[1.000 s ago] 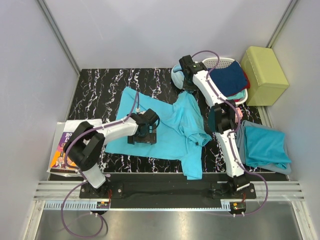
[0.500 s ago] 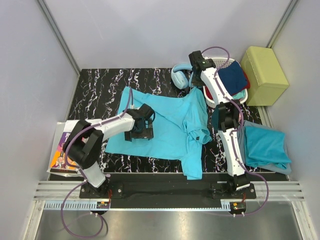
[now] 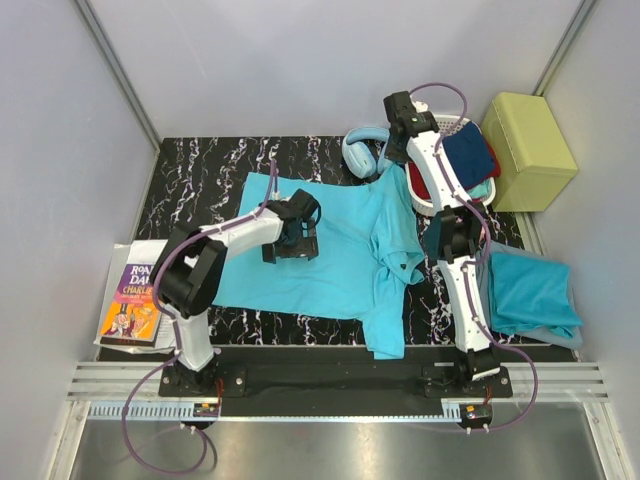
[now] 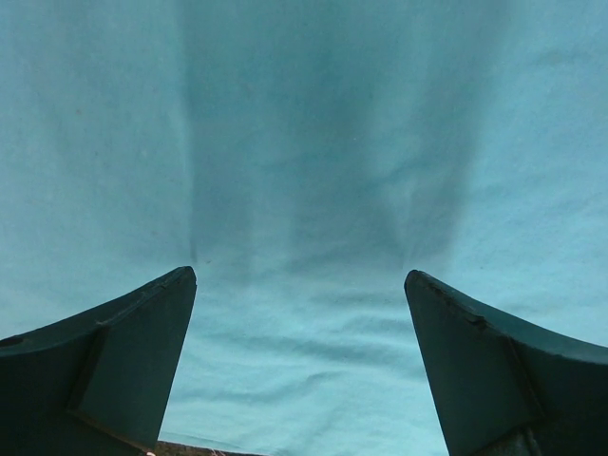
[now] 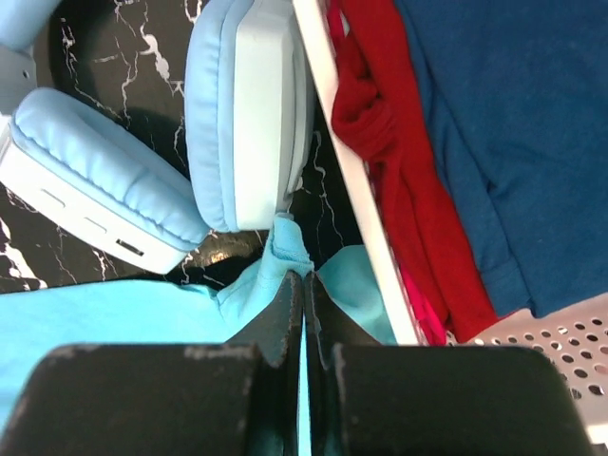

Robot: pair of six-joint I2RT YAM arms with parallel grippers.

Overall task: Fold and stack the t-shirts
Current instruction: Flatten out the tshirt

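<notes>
Two pincers work on one garment, seen from above and from each wrist.

Right pincer [image 3: 392, 158] [image 5: 304, 280]: its fingers are pressed together with no gap, nipping a small peak of turquoise cloth at the 1 o'clock corner of the spread t-shirt [image 3: 340, 250] [image 5: 114, 313]. Just beyond the fingertips, toward 12 o'clock, lie the pale blue headphones [image 3: 360, 155] [image 5: 237, 114], one ear cup almost touching the pinched cloth. At 3 o'clock from the tips runs the white rim of the basket [image 3: 440, 118] [image 5: 351, 190], which holds a red garment [image 5: 380, 123] and a navy garment [image 3: 468, 155] [image 5: 503, 123].

Left pincer [image 3: 290, 240] [image 4: 299, 275]: its fingers are spread wide and hold nothing. It is poised low over the smooth middle of the spread t-shirt [image 4: 304, 142], and its shadow falls on the cloth.

The spread t-shirt lies only partly flat at the centre of the black marbled table [image 3: 200, 180], with one part trailing toward 6 o'clock at the near edge. A folded t-shirt [image 3: 530, 295] rests at 4 o'clock, just right of the right arm. A yellow box [image 3: 528, 150] stands at 2 o'clock beside the basket, and a book [image 3: 135, 300] lies at 8 o'clock.
</notes>
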